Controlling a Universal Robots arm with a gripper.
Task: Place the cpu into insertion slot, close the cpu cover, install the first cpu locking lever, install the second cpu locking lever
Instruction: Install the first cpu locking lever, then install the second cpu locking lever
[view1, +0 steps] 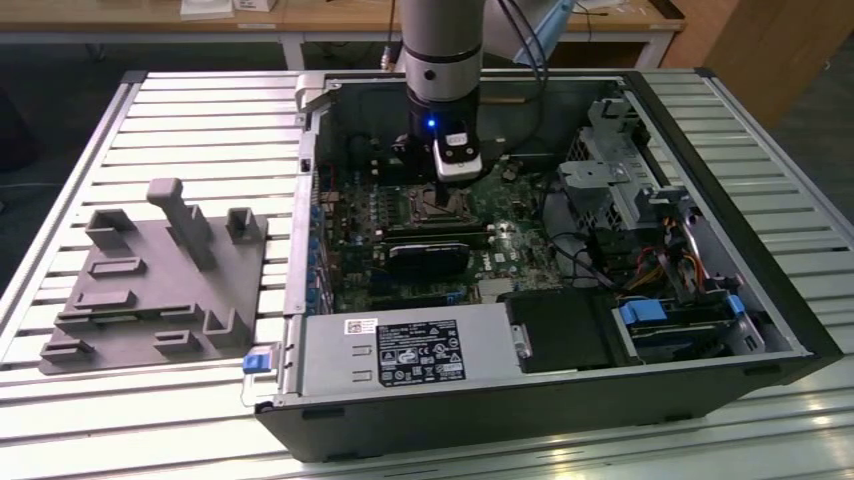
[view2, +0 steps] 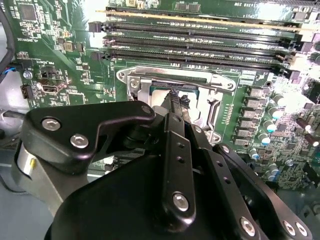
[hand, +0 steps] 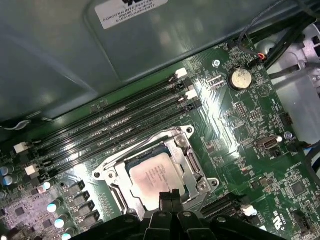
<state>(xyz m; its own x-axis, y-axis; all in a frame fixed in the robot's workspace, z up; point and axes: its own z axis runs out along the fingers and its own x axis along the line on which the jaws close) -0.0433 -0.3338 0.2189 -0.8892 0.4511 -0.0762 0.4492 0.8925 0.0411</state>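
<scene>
One cpu (hand: 156, 176) seated in insertion slot (hand: 116, 181) | cpu cover (hand: 192, 165) down, framing it | fingers (hand: 169, 199) closed, empty, pressing cover's edge.

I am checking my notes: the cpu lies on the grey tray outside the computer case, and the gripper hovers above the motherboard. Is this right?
Not quite: the cpu sits in the insertion slot on the motherboard, as the first wrist view shows. The gripper does hover above it.
</scene>
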